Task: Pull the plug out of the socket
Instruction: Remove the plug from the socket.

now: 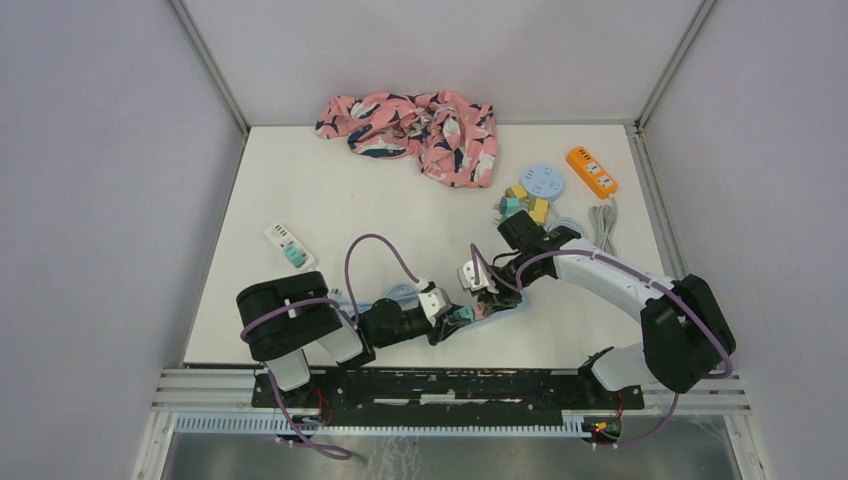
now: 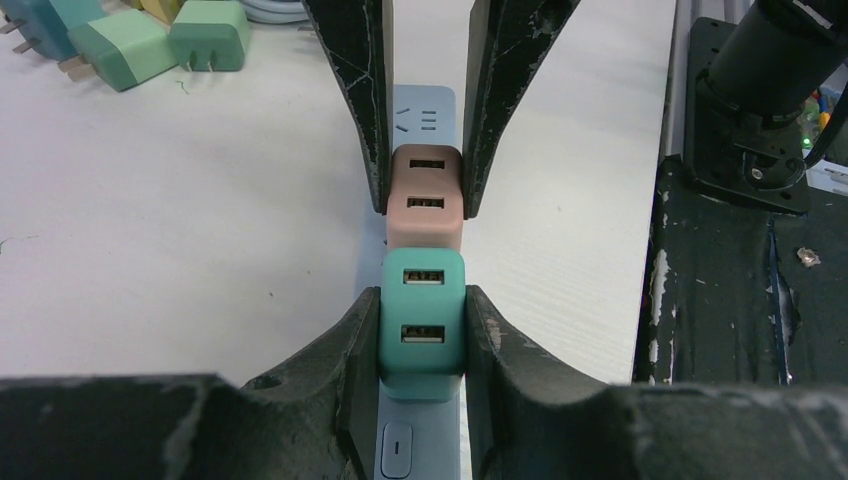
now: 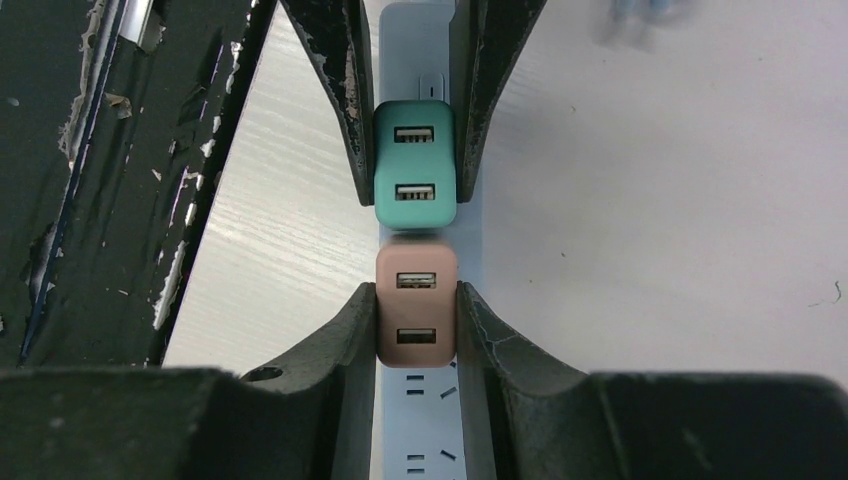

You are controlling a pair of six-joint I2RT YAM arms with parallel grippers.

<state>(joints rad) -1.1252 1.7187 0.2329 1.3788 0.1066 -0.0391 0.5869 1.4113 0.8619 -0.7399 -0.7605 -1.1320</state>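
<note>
left gripper (image 2: 422, 345) pinches teal charger (image 3: 415, 165) | right gripper (image 3: 417, 335) pinches adjacent pink charger (image 2: 425, 200) | both on blue power strip (image 3: 420, 440) | loose plugs (image 1: 525, 203) at 1 o'clock

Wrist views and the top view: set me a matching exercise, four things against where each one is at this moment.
Things:
1. teal plug
2. pinkish-brown plug
3. pale blue power strip
4. floral cloth

Places:
A. bunched at the far edge of the table
B. clamped between the left fingers
C. lying under both plugs
D. clamped between the right fingers

Pairs: 1-B, 2-D, 3-C, 4-A.
</note>
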